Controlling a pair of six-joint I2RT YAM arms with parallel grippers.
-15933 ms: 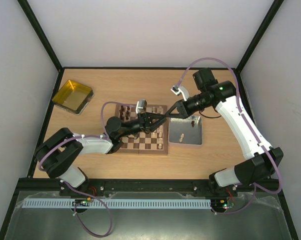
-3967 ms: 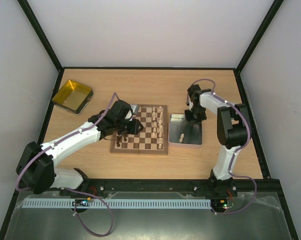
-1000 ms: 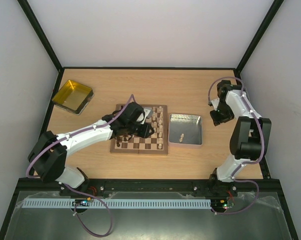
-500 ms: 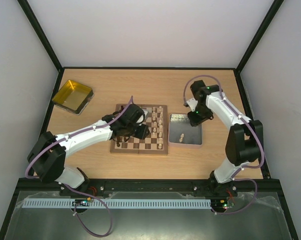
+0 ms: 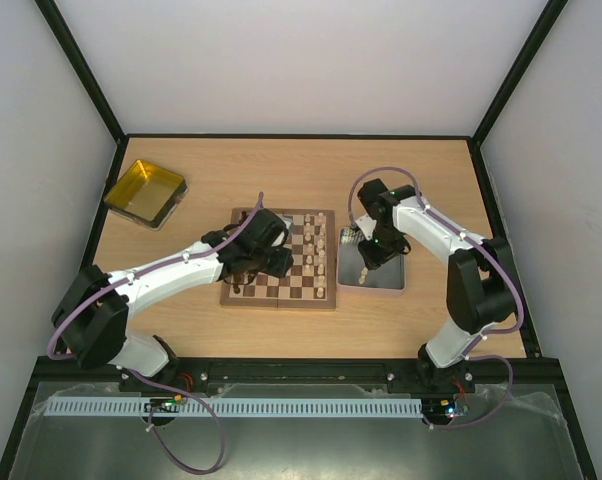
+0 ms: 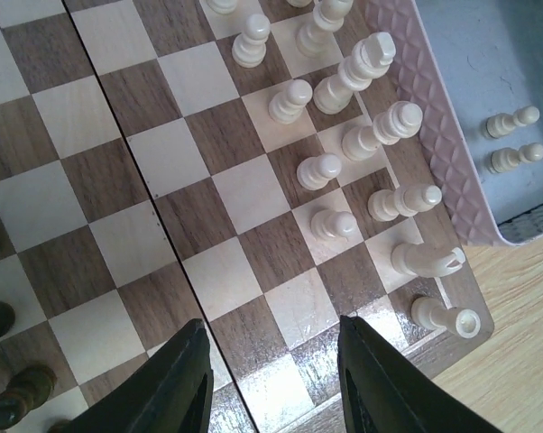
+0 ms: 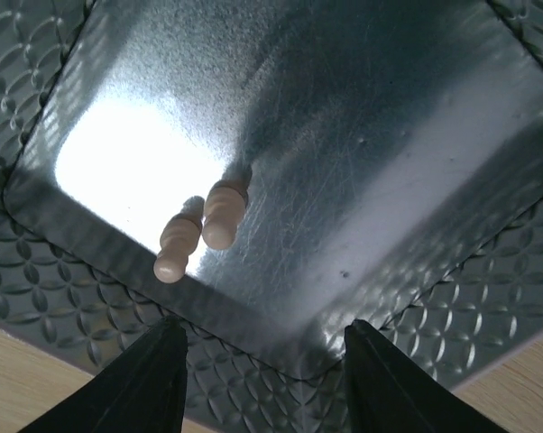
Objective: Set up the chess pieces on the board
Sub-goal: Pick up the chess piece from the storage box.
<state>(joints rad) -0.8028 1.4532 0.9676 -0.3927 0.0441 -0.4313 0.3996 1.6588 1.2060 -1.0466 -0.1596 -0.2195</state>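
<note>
From above, the left gripper (image 5: 278, 262) hangs over the board (image 5: 299, 291) and the right gripper (image 5: 367, 256) over the metal tray (image 5: 389, 272).

Left wrist: jaws spread wide and empty above bare squares, with pale pieces (image 6: 344, 153) standing along the board's edge.

Right wrist: jaws wide apart and empty over two loose pieces (image 7: 204, 225) in the tray.

Tray (image 5: 392, 283) — just right of board (image 5: 299, 291)

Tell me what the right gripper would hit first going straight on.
The open right gripper points down into the grey metal tray and would probably meet its floor first. The two pale pieces lie off-centre, near one finger's line; depth is unclear.
</note>
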